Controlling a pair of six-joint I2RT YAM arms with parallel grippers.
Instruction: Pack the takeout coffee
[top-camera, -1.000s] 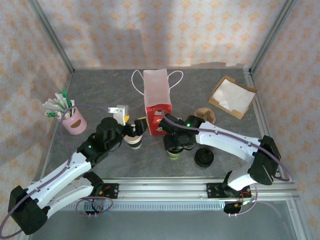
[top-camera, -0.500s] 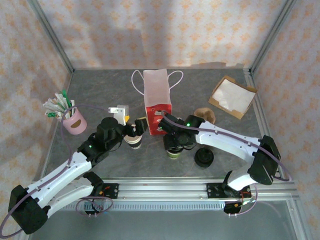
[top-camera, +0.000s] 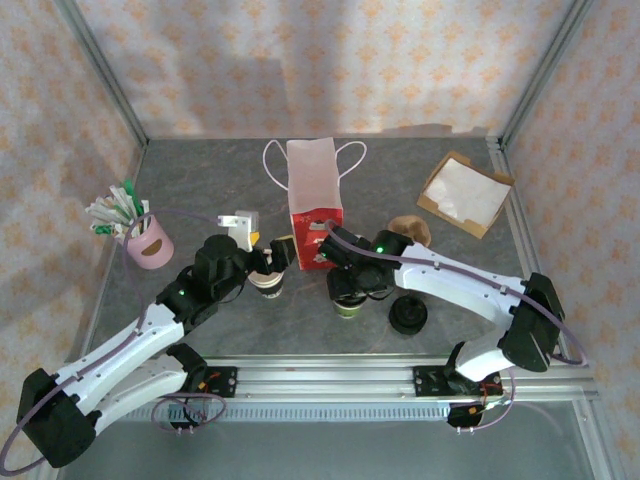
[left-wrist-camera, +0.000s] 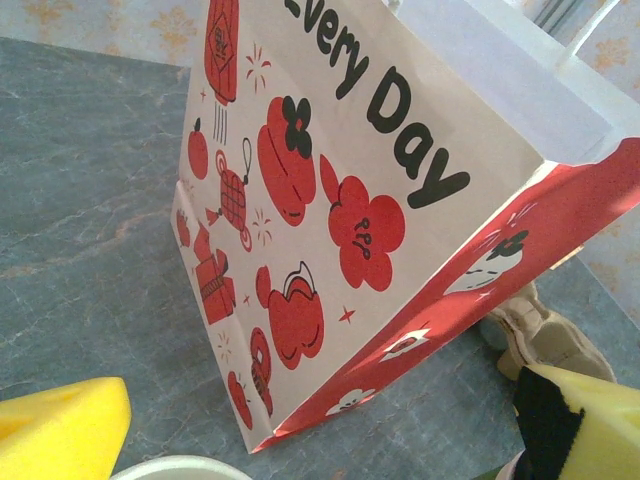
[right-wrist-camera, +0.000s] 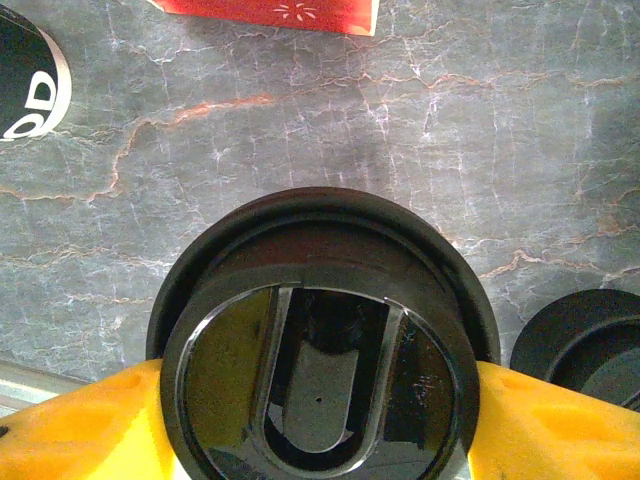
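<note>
Black plastic caps a thin paper wall: the takeout coffee (right-wrist-camera: 320, 370) stands on the grey table (top-camera: 200, 190) just in front of the paper bag (top-camera: 312, 190). The right gripper (top-camera: 350, 290) is part-closed on it, yellow pads (right-wrist-camera: 90, 425) pressed to either side by the lid. It looks light and soft-walled, so I'd grip high by the stiff rim, gently and upright, while the left gripper (top-camera: 268, 255) gapes wide, holding nothing, above the lidless cup (top-camera: 268, 284).

**Bag walls off the front**
The paper bag (top-camera: 315, 205) stands just beyond the left end effector (top-camera: 266, 270) and the right end effector (top-camera: 348, 292). The takeout coffee (right-wrist-camera: 320, 300) fills the right one's jaws, a lid stack (top-camera: 408, 316) sits at its right, and bare table (top-camera: 200, 180) opens on the left one's left.
</note>
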